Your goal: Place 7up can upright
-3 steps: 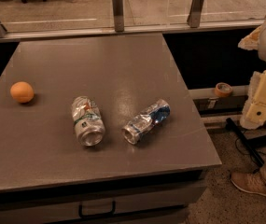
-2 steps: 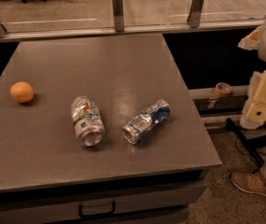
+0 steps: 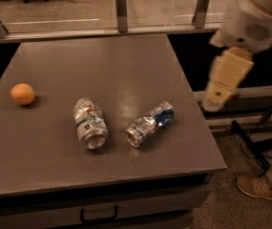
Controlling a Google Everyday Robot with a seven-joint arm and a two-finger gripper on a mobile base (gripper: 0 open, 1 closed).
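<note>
A dark grey worktop fills most of the view, seen from above its front edge; three things lie on it, well apart from every edge.

The 7up can lies on its side a little left of centre; it is dented silver, with a green and white label and a small orange-red mark; its open round end points toward the front edge; no writing on it can be read. Just to its right, apart and not touching, lies a second crushed can, silver with a blue label, slanted so that its round end faces front-left and its blue end back-right; its lettering cannot be made out either. An orange sits alone near the left edge.

Bare worktop stretches behind the cans to the back edge, where a rail with metal posts stands; a strip of bare surface also runs between the blue can and the right edge, and another along the front.

The robot's arm, white and cream, hangs off to the right, beyond the right edge; the gripper is at its lower end, in the air near that edge and level with the blue can, touching nothing; it is open.

Below the front edge is a drawer with a dark handle; on the floor at right stands a tan shoe.
</note>
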